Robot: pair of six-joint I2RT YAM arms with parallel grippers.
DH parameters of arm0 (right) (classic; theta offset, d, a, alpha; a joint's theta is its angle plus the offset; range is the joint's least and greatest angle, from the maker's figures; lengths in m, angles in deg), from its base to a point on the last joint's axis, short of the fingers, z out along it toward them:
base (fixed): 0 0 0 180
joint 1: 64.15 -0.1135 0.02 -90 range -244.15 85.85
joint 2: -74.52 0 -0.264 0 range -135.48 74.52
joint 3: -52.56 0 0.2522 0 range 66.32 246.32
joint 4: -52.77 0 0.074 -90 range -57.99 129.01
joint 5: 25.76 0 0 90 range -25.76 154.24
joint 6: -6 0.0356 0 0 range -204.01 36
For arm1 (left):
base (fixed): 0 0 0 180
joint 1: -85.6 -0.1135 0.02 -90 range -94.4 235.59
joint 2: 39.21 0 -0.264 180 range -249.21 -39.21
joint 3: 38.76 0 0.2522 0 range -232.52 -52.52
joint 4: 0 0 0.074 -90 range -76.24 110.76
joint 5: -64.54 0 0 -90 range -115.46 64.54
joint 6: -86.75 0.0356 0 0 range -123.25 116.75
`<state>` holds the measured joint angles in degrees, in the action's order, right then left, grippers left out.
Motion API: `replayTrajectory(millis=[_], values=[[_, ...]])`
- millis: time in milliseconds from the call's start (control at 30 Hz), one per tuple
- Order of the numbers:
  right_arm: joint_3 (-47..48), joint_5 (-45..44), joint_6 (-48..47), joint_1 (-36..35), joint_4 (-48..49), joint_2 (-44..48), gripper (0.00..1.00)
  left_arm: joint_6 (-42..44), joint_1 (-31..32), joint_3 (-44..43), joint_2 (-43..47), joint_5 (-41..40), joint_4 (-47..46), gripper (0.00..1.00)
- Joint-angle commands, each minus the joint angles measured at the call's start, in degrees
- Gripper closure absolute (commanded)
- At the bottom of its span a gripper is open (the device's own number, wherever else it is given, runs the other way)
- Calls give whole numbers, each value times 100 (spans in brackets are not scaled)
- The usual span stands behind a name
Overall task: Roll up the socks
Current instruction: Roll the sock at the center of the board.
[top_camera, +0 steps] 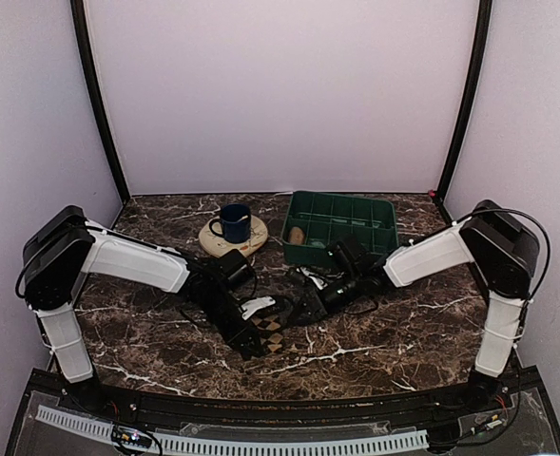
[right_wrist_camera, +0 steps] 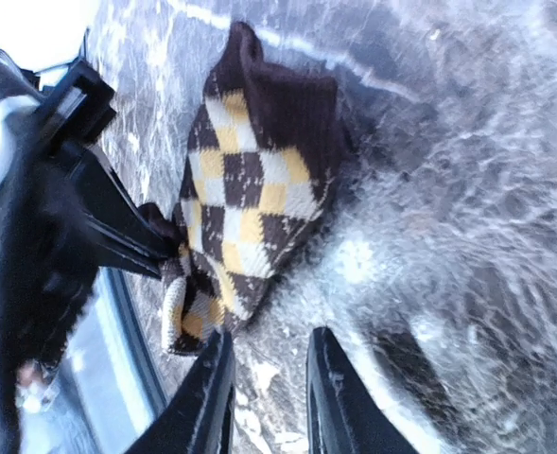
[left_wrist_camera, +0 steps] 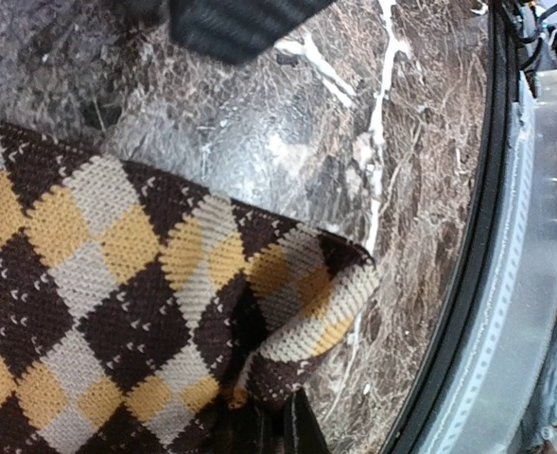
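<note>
Top view: both arms reach to the middle of the table (top_camera: 422,332). The left gripper (top_camera: 251,340) is down on the argyle sock (top_camera: 272,334), which lies near the front edge, and the right gripper (top_camera: 313,304) sits just to its right. A tan bundle (top_camera: 297,235), likely the other sock already rolled, sits in a near-left compartment of the green tray (top_camera: 356,204) at the far side. A mug (top_camera: 232,223) stands left of the tray. Left wrist view: the sock fills the lower left of the frame, one corner folded back on itself, probably the start of a roll. The fingers are pressed together, pinching the sock's edge. Right wrist view: the sock lies bunched on the marble with the left gripper clamped on its near end, likely to anchor it. The right gripper's fingers are parted and empty, just short of the fabric, seemingly lined up to take the loose edge.
</note>
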<state>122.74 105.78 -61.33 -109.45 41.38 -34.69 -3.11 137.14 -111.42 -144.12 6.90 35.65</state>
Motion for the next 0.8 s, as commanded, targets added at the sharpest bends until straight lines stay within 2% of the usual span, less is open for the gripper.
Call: replayTrajectory(millis=[0,467,767], values=[[-586,-602,-195,-23,810,512,76,204,-161,44,-326,522,895,100],[-1433,-2772,-1547,-1160,1015,1735,75,570,-505,-550,-887,960,1663,100],[-1344,-3577,-2498,-2035,623,2126,75,613,-558,-562,-1061,1182,1643,100]])
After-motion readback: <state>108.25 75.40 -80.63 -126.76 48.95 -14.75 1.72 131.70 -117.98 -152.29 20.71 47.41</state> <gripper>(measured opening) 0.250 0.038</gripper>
